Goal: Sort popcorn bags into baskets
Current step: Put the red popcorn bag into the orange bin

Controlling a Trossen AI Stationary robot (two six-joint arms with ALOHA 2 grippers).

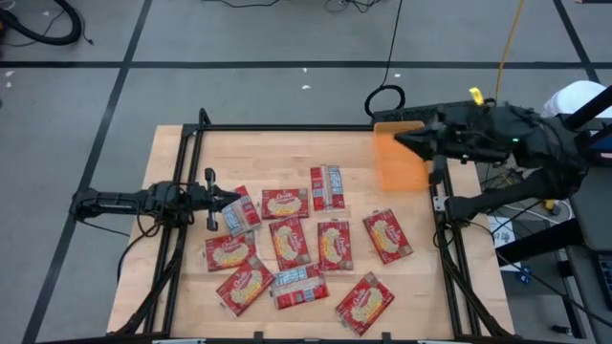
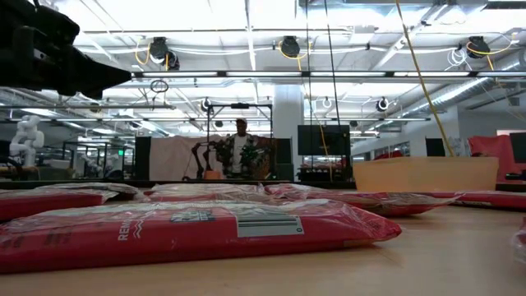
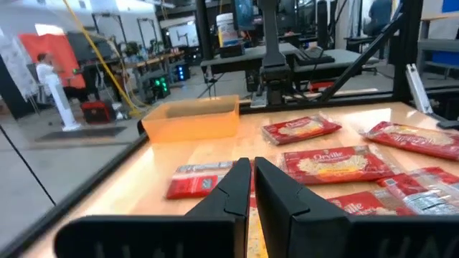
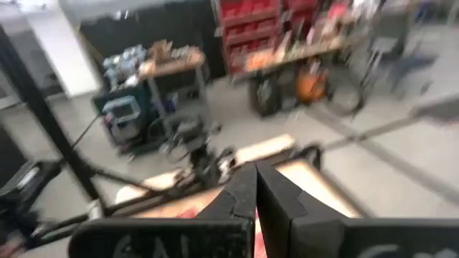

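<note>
Several red popcorn bags (image 1: 287,241) lie flat and scattered over the middle and near part of the wooden table; some show their pale reverse (image 1: 327,186). The orange translucent basket (image 1: 402,164) stands at the far right corner, also seen in the left wrist view (image 3: 192,118). My left gripper (image 1: 232,199) is held level above the table's left side, shut, its tips over the edge of one bag (image 1: 241,214), holding nothing. My right gripper (image 1: 402,141) is raised above the basket's far left part, pointing level toward the table's left, shut and empty (image 4: 256,172).
Black frame rails (image 1: 191,143) run along the table's left, right and far edges. Bare wood (image 1: 277,153) lies between the bags and the far edge. A person (image 2: 241,152) stands far off in the room behind.
</note>
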